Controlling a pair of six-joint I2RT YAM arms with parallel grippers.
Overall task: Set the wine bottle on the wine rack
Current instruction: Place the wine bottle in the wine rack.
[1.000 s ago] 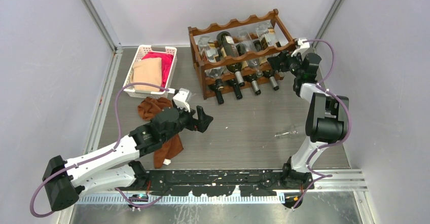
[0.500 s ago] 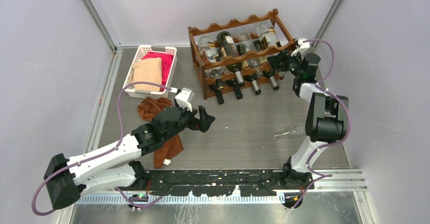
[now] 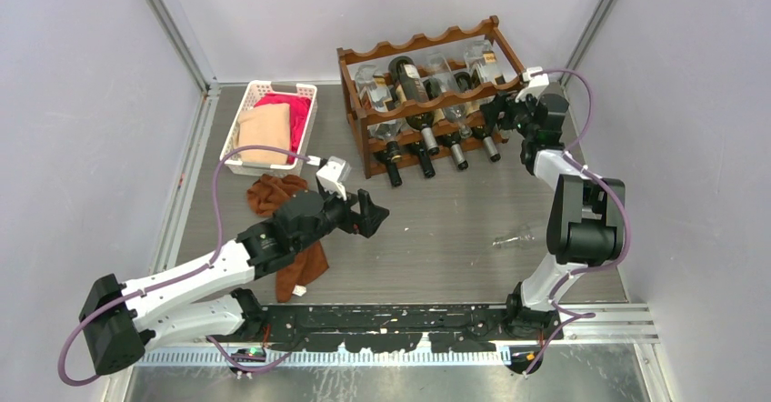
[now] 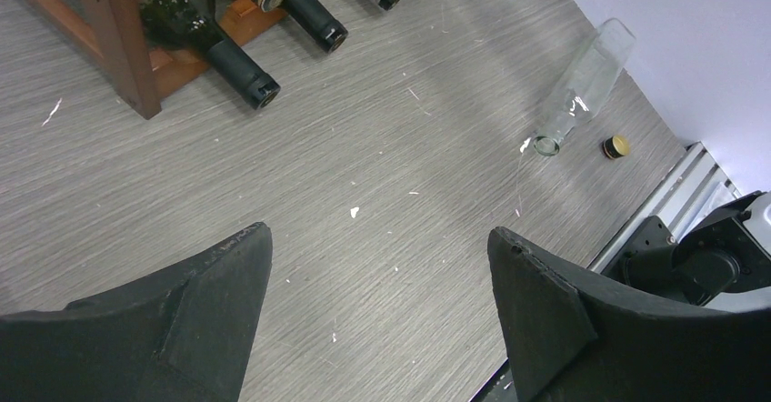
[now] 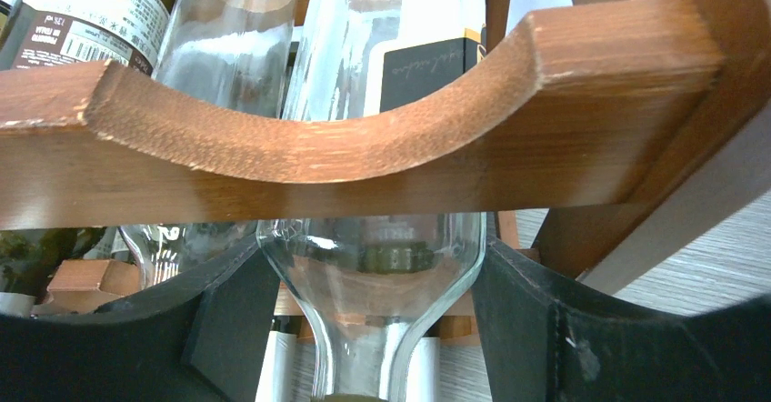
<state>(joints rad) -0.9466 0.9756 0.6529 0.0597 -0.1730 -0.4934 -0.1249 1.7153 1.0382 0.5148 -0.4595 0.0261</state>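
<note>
The dark reddish-brown wine rack (image 3: pixel 427 43) stands at the back of the table with several bottles lying in its tiers. My right gripper (image 3: pixel 498 111) is at the rack's right end, shut on a clear wine bottle (image 5: pixel 368 284) at its shoulder. In the right wrist view both pads touch the glass just below the scalloped front rail (image 5: pixel 364 147), and the bottle's body passes behind that rail. My left gripper (image 3: pixel 373 213) hovers over the table's middle, left of centre. In its wrist view the left gripper (image 4: pixel 377 238) is open and empty over bare wood grain.
A white plastic basket (image 3: pixel 257 93) with pink and red cloth sits back left, a brown cloth (image 3: pixel 277 193) in front of it. Another clear bottle (image 3: pixel 514 237) lies on the table near the right arm, a small cap (image 4: pixel 618 145) beside its mouth.
My left arm has crept a little to the right. My right gripper has turned slightly with the clear bottle.
</note>
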